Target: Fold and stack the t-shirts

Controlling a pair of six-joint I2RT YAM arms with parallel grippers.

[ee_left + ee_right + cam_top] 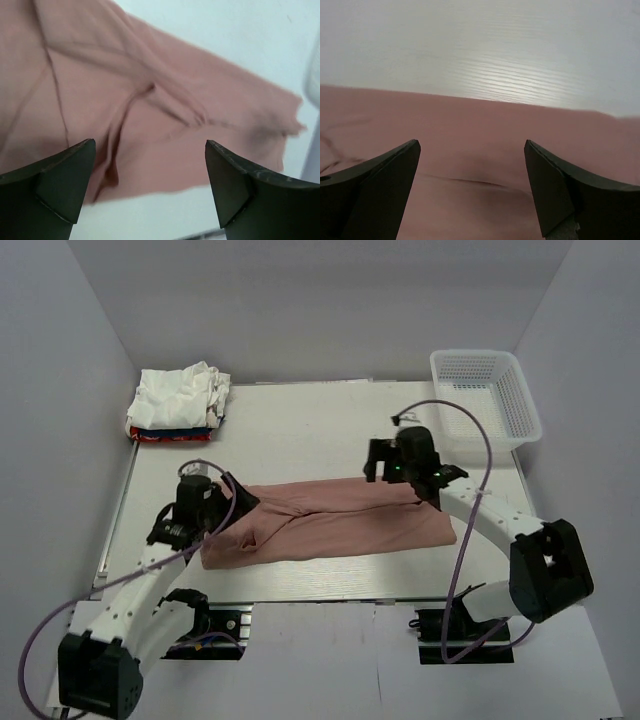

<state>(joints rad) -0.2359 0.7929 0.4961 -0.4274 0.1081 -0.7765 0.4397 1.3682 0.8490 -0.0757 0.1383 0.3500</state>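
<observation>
Both claws wide, gripping nothing: left gripper point(150, 144) over pink t-shirt point(340, 525) left end, right gripper point(472, 144) over its far edge. Pile of white and red t-shirts point(180, 403) beyond its far-left.

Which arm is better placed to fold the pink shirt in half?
Probably left: the left tool hangs open over one end of the pink shirt; the right tool hangs over its far long edge.

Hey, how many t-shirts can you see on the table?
3 for sure: the pink shirt lying mid-table, a white shirt topping the far-left pile, a red shirt under it. Others may be hidden there.
</observation>
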